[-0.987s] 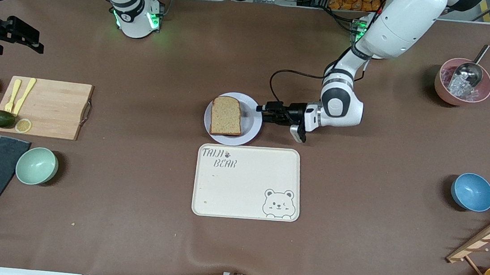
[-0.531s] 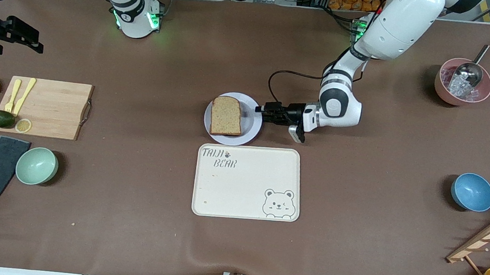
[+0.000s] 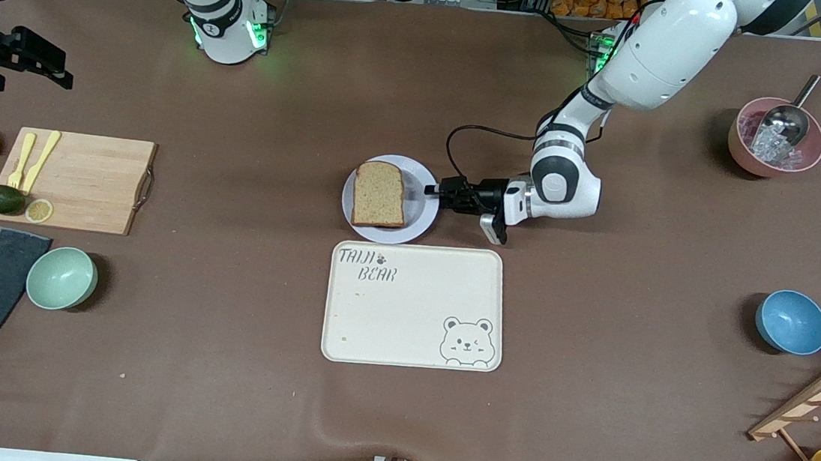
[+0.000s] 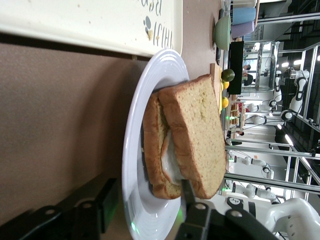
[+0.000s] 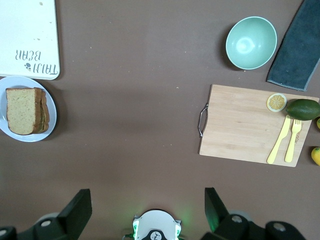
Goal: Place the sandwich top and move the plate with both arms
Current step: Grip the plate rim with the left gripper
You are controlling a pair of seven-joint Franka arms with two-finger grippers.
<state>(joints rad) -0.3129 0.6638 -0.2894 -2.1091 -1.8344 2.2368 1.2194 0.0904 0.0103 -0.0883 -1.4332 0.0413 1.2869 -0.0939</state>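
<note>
Sandwich top (image 3: 379, 194), a plain slice of light-brown bread with a darker crust, already lies on the lower slice on the plate (image 3: 419, 220), which sits on the brown worktop (image 3: 217, 362) just beside the cream bear tray (image 3: 414, 314), on that tray's edge away from the front camera. The bread looks soft, light and easy to shift, and the left wrist view shows the upper slice (image 4: 192, 140) sitting a little askew over the lower one, with something pale between them, so tilting would likely slide it off. The plate (image 4: 131, 165) looks stiff, smooth and probably slippery, with a thin raised rim; the rim edge toward the left arm's end of the worktop seems the sensible place to grip, kept level. The left arm reaches low with its forearm roughly horizontal, and the left pincer (image 3: 432, 190) is at that rim, one finger (image 4: 187, 192) above the plate and the other part below it, spread apart and straddling the rim, not closed on it. The right arm waits high over its end of the worktop, the right pincer (image 5: 145, 210) spread wide and empty, over bare worktop near the cutting board (image 5: 250, 125).
</note>
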